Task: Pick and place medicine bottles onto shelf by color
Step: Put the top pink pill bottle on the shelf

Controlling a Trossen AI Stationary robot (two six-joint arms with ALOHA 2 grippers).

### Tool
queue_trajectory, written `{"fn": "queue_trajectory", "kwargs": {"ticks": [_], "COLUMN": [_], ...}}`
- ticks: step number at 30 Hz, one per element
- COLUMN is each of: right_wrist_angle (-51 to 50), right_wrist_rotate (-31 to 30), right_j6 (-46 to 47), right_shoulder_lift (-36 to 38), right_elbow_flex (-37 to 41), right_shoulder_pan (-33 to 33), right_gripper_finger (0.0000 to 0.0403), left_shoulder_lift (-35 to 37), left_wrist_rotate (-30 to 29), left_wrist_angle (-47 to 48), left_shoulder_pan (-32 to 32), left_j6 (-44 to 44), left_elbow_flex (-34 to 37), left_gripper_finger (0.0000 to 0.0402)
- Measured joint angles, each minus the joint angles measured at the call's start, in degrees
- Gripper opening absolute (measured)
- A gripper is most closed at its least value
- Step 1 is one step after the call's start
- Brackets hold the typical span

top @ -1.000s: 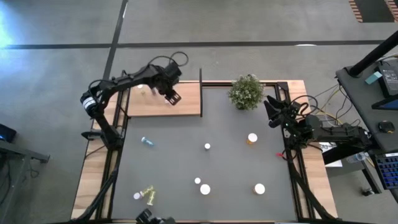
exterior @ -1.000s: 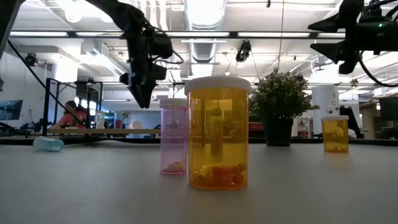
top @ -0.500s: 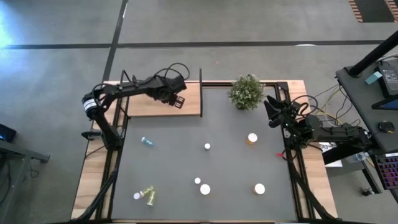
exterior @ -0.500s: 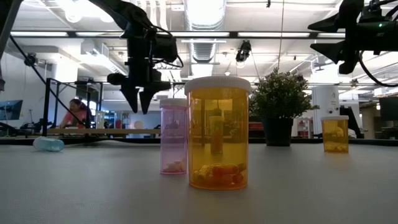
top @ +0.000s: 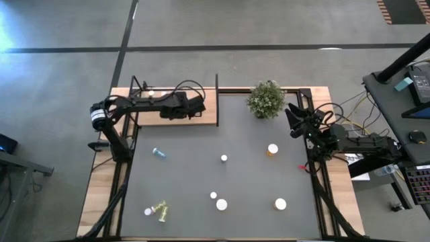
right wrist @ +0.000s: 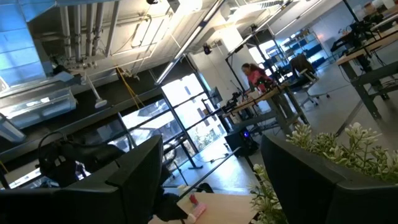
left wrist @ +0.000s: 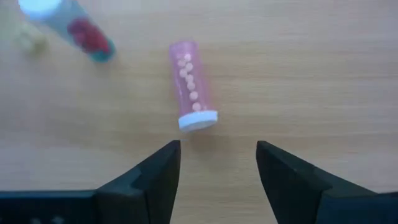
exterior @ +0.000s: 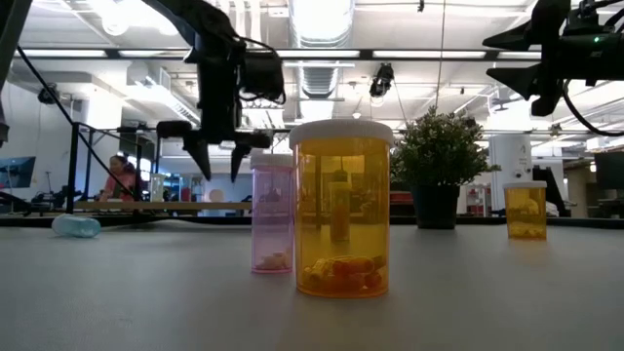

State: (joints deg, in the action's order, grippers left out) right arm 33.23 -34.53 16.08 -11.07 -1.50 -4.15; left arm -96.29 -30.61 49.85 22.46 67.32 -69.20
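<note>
The left gripper [left wrist: 217,171] hung over the shelf [top: 151,114], fingers partly open and holding nothing. Beneath it a pink bottle [left wrist: 192,86] lay on its side on the wood, near a bluish bottle [left wrist: 68,25]. The right gripper [top: 293,121], fingers apart, waited beside the plant [top: 266,99].

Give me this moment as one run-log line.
left gripper: open, empty, over shelf | pink bottle: lying on shelf, not held | right gripper: open, waiting by plant
</note>
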Motion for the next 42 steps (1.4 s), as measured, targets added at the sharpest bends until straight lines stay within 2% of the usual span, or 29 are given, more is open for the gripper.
{"fn": "queue_trajectory", "kwargs": {"ticks": [3, 8, 13, 20, 26, 30, 42], "right_wrist_angle": [0.0, 0.0, 0.0, 0.0, 0.0, 0.0, 0.0], "right_wrist_rotate": [0.0, 0.0, 0.0, 0.0, 0.0, 0.0, 0.0], "right_j6": [0.0, 0.0, 0.0, 0.0, 0.0, 0.0, 0.0], "right_shoulder_lift": [0.0, 0.0, 0.0, 0.0, 0.0, 0.0, 0.0], "right_elbow_flex": [0.0, 0.0, 0.0, 0.0, 0.0, 0.0, 0.0], "right_shoulder_pan": [0.0, 0.0, 0.0, 0.0, 0.0, 0.0, 0.0], "right_gripper_finger": [0.0260, 0.0260, 0.0260, 0.0260, 0.0260, 0.0260, 0.0260], "left_shoulder_lift": [0.0, 0.0, -0.1, -0.1, -0.2, -0.2, 0.5], "left_wrist_rotate": [-0.4, -5.5, -6.0, -8.6, -12.0, -11.7, -8.9], "left_wrist_angle": [-4.5, -10.2, -12.7, -16.9, -20.8, -26.7, -26.8], "left_shoulder_pan": [-0.2, -0.1, -0.1, 0.0, 0.2, 1.1, 1.2], "left_j6": [2.5, 3.0, 5.7, 5.6, 2.5, -3.5, -7.9], "left_elbow_flex": [2.9, 6.7, 8.9, 12.1, 14.5, 16.2, 14.9], "left_gripper_finger": [0.0195, 0.0195, 0.0195, 0.0192, 0.0169, 0.0148, 0.0100]}}
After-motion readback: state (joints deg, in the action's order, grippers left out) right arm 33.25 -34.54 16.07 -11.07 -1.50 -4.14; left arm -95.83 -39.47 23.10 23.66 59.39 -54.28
